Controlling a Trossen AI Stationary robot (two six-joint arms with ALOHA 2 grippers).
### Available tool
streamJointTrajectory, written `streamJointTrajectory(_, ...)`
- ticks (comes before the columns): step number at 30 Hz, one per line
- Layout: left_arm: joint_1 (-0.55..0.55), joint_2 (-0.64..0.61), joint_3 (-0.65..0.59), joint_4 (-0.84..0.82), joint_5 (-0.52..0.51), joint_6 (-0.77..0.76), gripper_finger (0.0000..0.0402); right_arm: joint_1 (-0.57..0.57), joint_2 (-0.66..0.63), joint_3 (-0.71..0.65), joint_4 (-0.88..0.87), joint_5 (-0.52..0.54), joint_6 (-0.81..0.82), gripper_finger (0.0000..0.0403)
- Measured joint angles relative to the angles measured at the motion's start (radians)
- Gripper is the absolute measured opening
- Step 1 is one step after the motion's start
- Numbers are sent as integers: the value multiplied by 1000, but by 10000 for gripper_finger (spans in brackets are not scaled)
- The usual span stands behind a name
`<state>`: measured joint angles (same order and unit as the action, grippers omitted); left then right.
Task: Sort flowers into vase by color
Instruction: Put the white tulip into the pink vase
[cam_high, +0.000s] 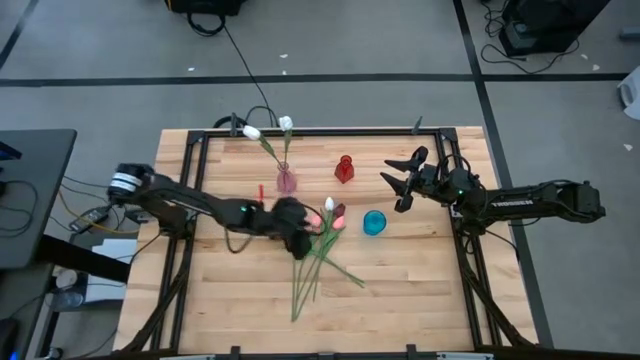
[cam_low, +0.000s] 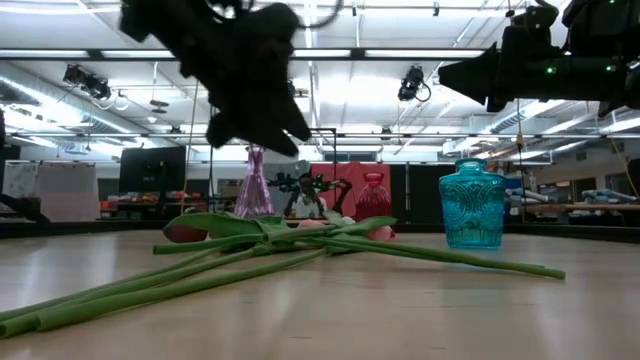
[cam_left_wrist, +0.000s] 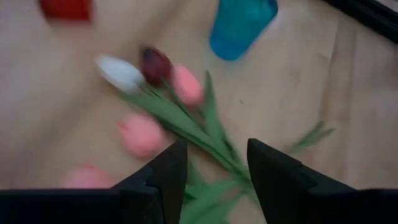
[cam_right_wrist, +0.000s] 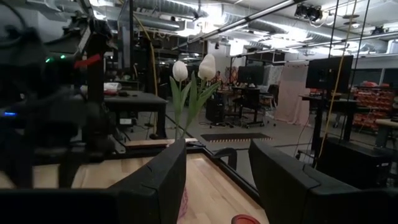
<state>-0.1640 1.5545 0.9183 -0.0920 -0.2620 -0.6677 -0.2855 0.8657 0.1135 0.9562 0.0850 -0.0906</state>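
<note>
The left gripper (cam_high: 297, 238) hovers over the loose bunch of tulips (cam_high: 318, 262) lying on the table (cam_high: 420, 290), its fingers (cam_left_wrist: 163, 177) spread with nothing between them. In the left wrist view the stems run right under the gap. The heads fan out toward the vases: a white tulip (cam_left_wrist: 121, 73), a dark red tulip (cam_left_wrist: 155, 63) and several pink ones (cam_left_wrist: 186, 85). Two white tulips (cam_high: 268, 128) already stand in the pale purple vase (cam_high: 286, 181), so the white one is probably the next pick, though the blurred wrist view makes it hard to follow which stem belongs to which head.

To do this well, the left gripper should come down on a single stem, close behind the head where the stems separate, not lower where they cross and overlap. The fingers should straddle the stem square across it, so it does not roll out as they close. A slow lift would let the leaves slide free of the neighbouring stems instead of dragging the whole bunch.

The red vase (cam_high: 344, 170) and the blue vase (cam_high: 374, 222) stand near the flower heads, so the lift should go upward first to avoid knocking them. The right gripper (cam_high: 403, 177) waits above the table's far right part, near the red vase, fingers (cam_right_wrist: 163, 180) spread and empty.
</note>
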Motion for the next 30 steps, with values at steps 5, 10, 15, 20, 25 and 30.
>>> streamJointTrajectory(5,0,176,156,-97,119,-172,172,0,0,0,0,1,0,187)
streamJointTrajectory(10,30,297,297,-269,162,-321,172,0,0,0,-2,1,1,187)
streamJointTrajectory(15,60,348,361,-295,178,-355,172,0,0,0,-1,0,1,187)
streamJointTrajectory(20,98,350,361,-312,188,-353,172,0,0,0,-1,0,1,187)
streamJointTrajectory(25,148,351,362,-300,170,-301,172,0,0,0,3,0,1,187)
streamJointTrajectory(30,198,351,406,-293,152,-235,172,0,0,0,8,0,1,187)
